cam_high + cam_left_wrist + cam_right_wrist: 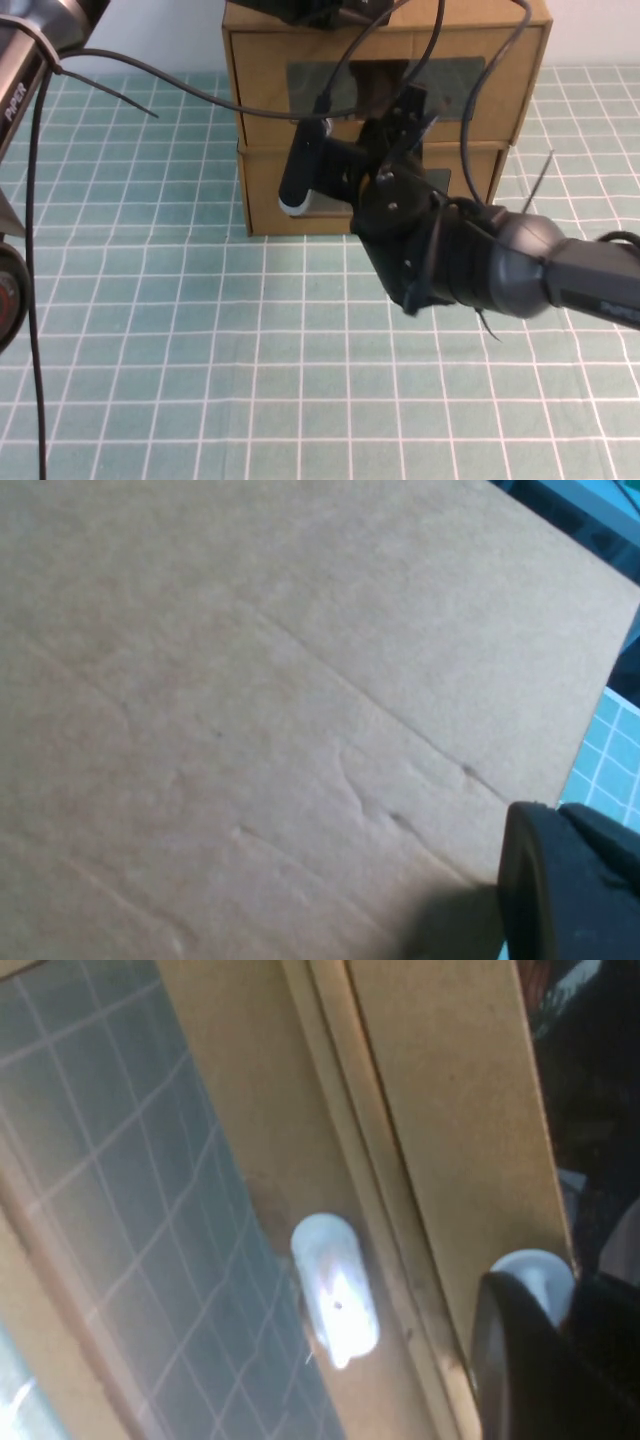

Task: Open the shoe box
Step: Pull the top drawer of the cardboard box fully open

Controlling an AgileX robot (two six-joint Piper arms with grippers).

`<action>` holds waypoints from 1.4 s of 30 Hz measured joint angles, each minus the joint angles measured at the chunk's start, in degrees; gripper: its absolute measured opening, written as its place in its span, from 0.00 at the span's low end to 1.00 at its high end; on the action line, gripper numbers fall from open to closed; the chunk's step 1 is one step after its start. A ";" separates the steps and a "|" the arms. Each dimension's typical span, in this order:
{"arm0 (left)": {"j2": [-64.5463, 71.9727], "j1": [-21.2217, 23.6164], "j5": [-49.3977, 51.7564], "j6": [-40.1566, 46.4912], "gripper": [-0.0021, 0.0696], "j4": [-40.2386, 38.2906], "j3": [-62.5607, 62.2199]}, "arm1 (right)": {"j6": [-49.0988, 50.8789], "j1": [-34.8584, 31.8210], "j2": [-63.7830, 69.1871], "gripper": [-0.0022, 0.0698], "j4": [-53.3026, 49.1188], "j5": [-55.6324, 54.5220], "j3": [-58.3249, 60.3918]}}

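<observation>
Out on the green grid table [200, 350], the cardboard shoe box [270, 60] sits at twelve o'clock with its front panels flush, so it reads as closed and nothing has been opened yet. The right arm [560, 265] reaches in from four o'clock, and the right gripper [432, 1282] is drawn narrow, white pads [335, 1290] either side of the box's front edge in what looks like a pinch. So the grab looks made and the pull is left to do, while the left gripper [560, 890] hovers close over the cardboard at twelve o'clock, and how it's set I can't tell.
</observation>
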 joint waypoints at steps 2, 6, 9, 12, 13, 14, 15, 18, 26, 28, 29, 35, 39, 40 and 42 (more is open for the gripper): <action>0.28 0.12 0.54 0.00 0.02 -0.57 -0.15 | 1.20 0.42 -1.88 0.13 -0.71 0.00 2.63; 1.20 0.34 1.09 0.00 0.02 -1.91 -0.22 | 3.85 2.11 -6.26 0.13 -0.91 -0.24 8.71; 1.58 0.57 1.32 0.00 0.02 -2.69 -0.22 | 5.38 4.25 -9.20 0.13 -0.91 -0.12 12.80; 2.19 0.82 1.47 0.00 0.02 -3.42 -0.37 | 7.08 6.89 -11.99 0.13 -0.35 1.47 16.80; 2.32 0.82 1.47 0.00 0.02 -3.42 -0.52 | 7.82 7.81 -12.67 0.13 -0.06 2.15 17.88; 2.43 0.82 1.47 -0.10 0.02 -3.52 -0.65 | 8.62 9.05 -13.48 0.13 0.13 3.09 19.22; 2.45 0.82 1.61 -0.10 0.02 -3.43 -0.75 | 9.45 10.30 -14.21 0.13 0.27 4.11 20.54; 2.55 0.82 1.74 -0.10 0.02 -3.43 -0.75 | 11.69 13.91 -16.10 0.13 0.20 6.45 24.15; 2.55 0.82 1.96 -0.10 0.02 -3.53 -0.82 | 15.69 16.95 -18.31 0.13 -0.48 9.64 28.51; 2.55 0.82 1.96 -0.10 0.02 -3.65 -0.82 | 15.81 16.95 -18.31 0.13 -0.36 9.87 28.51; 2.55 0.82 1.96 -0.21 0.02 -3.65 -0.82 | 15.93 17.04 -18.31 0.13 -0.18 9.91 28.51; 2.55 0.82 2.07 -0.40 0.02 -3.65 -0.82 | 16.19 20.35 -19.01 0.13 2.07 11.65 28.97; 2.55 0.93 2.07 -0.40 0.02 -3.43 -0.82 | 16.41 22.51 -19.10 0.13 4.26 12.20 29.10; 2.55 1.05 2.07 -0.43 0.02 -3.43 -0.82 | 16.41 22.67 -19.10 0.13 4.50 12.20 29.20; 2.55 1.05 2.07 -0.53 0.02 -3.43 -0.82 | 16.41 22.76 -19.10 0.13 4.74 12.20 29.20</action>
